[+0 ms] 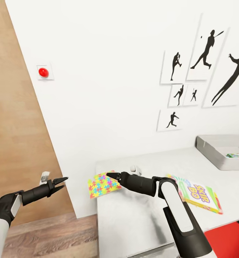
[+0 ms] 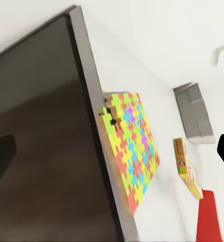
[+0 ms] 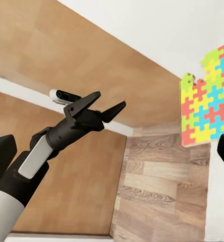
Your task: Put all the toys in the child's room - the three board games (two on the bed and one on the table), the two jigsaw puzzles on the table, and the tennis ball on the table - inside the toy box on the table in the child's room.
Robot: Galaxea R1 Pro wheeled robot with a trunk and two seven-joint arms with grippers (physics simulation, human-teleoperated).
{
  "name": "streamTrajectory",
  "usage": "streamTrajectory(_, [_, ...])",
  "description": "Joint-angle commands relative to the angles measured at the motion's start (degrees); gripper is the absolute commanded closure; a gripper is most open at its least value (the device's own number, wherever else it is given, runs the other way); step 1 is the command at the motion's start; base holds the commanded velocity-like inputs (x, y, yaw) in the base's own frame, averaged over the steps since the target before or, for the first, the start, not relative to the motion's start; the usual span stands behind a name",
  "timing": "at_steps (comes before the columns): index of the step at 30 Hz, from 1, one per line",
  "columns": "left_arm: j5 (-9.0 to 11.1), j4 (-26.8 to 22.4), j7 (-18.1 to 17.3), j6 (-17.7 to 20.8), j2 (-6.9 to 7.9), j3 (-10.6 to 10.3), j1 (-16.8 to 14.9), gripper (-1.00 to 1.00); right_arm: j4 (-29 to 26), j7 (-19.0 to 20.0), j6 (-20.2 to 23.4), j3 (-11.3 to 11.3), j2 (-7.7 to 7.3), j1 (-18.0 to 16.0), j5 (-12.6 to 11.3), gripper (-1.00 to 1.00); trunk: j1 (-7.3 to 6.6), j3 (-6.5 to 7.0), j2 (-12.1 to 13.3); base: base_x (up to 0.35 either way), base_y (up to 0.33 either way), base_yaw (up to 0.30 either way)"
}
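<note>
The right gripper (image 1: 110, 175) pinches the jigsaw puzzle (image 1: 103, 185) overhanging the table (image 1: 141, 218) edge. The left gripper (image 1: 62, 182) hovers nearby, jaws parted, empty.

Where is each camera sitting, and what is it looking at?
Head view: high up, looking down at the table, wall pictures, both arms.
Left wrist view: looks along the table edge at the jigsaw puzzle; dark end effector fingers at its sides.
Right wrist view: faces the left end effector and floor.
All three show the puzzle.
</note>
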Motion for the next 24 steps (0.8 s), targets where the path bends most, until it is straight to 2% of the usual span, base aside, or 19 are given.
streamTrajectory(1, [-0.1, 0.0, -0.2, 0.5, -0.02, 0.2, -0.1, -1.0, 0.0, -0.6, 0.1, 0.0, 0.02, 0.0, -0.6, -1.0, -0.03, -0.05, 0.0, -0.232, 0.061, 0.0])
streamTrajectory(11, [-0.1, 0.0, -0.2, 0.5, -0.01, 0.2, -0.1, -1.0, 0.0, -0.6, 0.1, 0.3, 0.02, 0.0, -0.5, -1.0, -0.03, 0.61, 0.0, -0.218, 0.012, 0.05])
streamTrajectory(24, [-0.1, 0.0, -0.3, 0.4, 0.03, 0.2, -0.1, -1.0, 0.0, -0.6, 0.2, 0.6, 0.06, 0.0, -0.6, -1.0, -0.03, 1.57, 0.0, -0.019, 0.0, 0.197])
